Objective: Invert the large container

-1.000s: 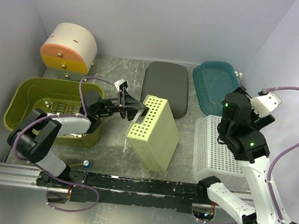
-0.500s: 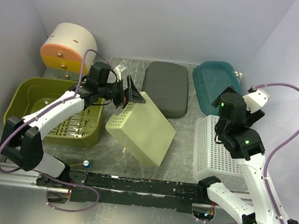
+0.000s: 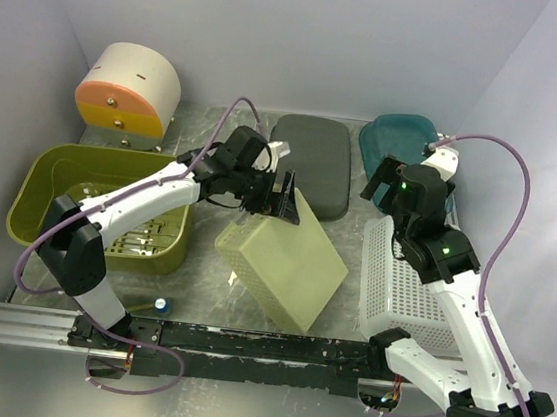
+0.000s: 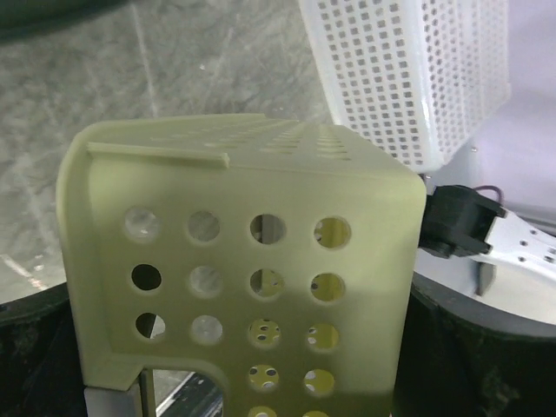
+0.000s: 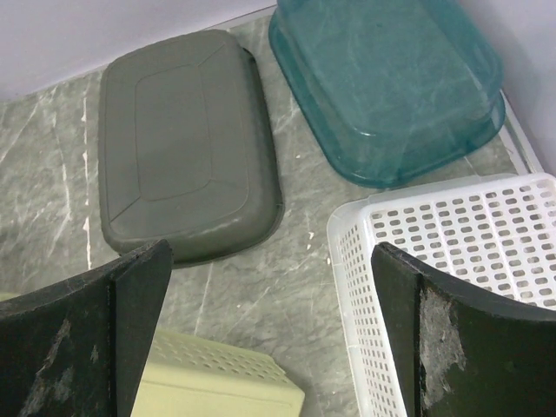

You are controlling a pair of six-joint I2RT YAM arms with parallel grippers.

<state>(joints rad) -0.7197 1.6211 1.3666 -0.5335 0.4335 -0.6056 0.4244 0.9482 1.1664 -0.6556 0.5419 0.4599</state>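
wrist: left gripper [image 3: 284, 201] open at round-holed pale basket [image 4: 234, 252] | overhead: glossy olive tub [image 3: 40, 181] upright | right gripper [image 5: 269, 261] spread apart

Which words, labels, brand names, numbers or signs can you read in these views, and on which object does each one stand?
None: no readable text in any view.
The olive-green tub, pale perforated bin, white basket, grey tray, teal bin and cream-and-orange drum show no lettering.
The small blue-tipped item is too small to tell.
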